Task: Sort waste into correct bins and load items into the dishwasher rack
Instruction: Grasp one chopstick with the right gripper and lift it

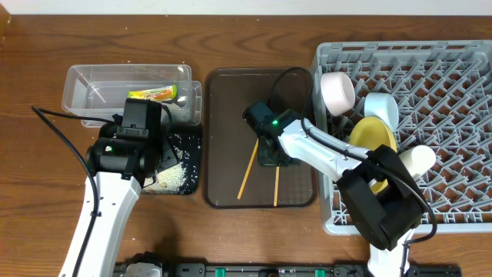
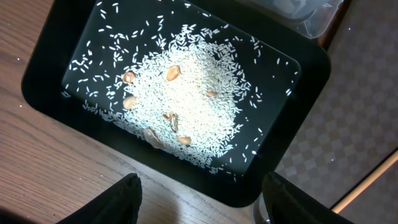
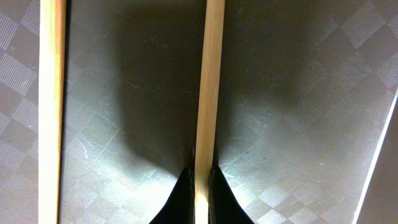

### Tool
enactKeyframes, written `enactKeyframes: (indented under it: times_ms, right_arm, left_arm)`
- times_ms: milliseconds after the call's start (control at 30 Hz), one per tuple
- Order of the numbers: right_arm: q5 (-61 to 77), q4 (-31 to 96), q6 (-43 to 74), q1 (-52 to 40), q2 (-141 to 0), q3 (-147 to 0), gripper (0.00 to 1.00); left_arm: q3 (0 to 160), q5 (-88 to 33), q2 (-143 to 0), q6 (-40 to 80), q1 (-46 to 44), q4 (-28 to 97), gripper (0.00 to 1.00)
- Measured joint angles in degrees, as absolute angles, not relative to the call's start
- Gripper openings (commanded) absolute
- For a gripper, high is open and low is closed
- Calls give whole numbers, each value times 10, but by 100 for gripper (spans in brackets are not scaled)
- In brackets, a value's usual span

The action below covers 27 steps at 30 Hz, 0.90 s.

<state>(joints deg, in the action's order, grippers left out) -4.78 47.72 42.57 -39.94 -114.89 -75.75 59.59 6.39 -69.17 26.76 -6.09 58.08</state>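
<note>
**Chopsticks on tray**

Right end effector [image 3: 202,180]: pinching one chopstick [image 3: 208,81] lying on brown serving tray [image 3: 298,93]; second chopstick [image 3: 51,112] alongside, apart. Left end effector [image 2: 202,196]: spread, above black tray [image 2: 311,68] holding rice [image 2: 186,93]. Dishwasher rack [image 1: 461,115] on tabletop [image 1: 231,31] holds yellow plate [image 1: 374,135].

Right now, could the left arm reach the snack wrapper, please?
Probably yes: the left gripper hangs open over the neighbouring black tray, and the snack wrapper lies uncovered in the open-topped tub.
</note>
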Motion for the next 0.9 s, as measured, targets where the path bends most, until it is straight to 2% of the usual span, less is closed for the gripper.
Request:
enactKeyframes:
  times_ms: [900]
  right_arm:
    - [-46, 474, 412, -399, -1143, -757, 1]
  left_arm:
    - [596, 64, -692, 268, -61, 581, 65]
